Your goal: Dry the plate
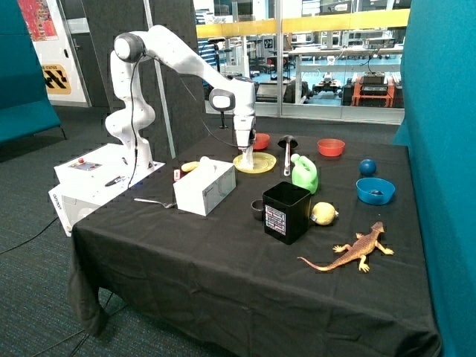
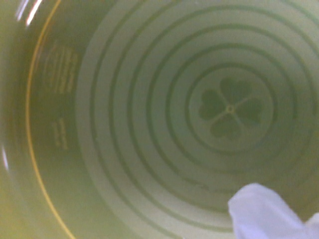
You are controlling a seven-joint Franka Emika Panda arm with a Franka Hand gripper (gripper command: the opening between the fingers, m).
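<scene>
The pale yellow plate [image 1: 265, 164] lies flat on the black tablecloth, between a white tissue box and a green jug. My gripper [image 1: 246, 147] hangs straight above the plate's near-box side, shut on a white tissue [image 1: 247, 158] whose lower end touches the plate. In the wrist view the plate [image 2: 149, 124] fills the frame, with concentric rings and a clover mark in its centre. The tissue [image 2: 264, 211] shows at one corner, against the plate's ringed surface. My fingers are hidden in the wrist view.
The white tissue box [image 1: 204, 187] stands next to the plate, the green jug [image 1: 305, 173] on its other side, a red bowl [image 1: 260, 140] and a black utensil [image 1: 287, 145] behind. A black box [image 1: 286, 212], a lemon [image 1: 323, 213], a blue bowl [image 1: 375, 190] and a toy lizard [image 1: 353, 251] lie nearer the front.
</scene>
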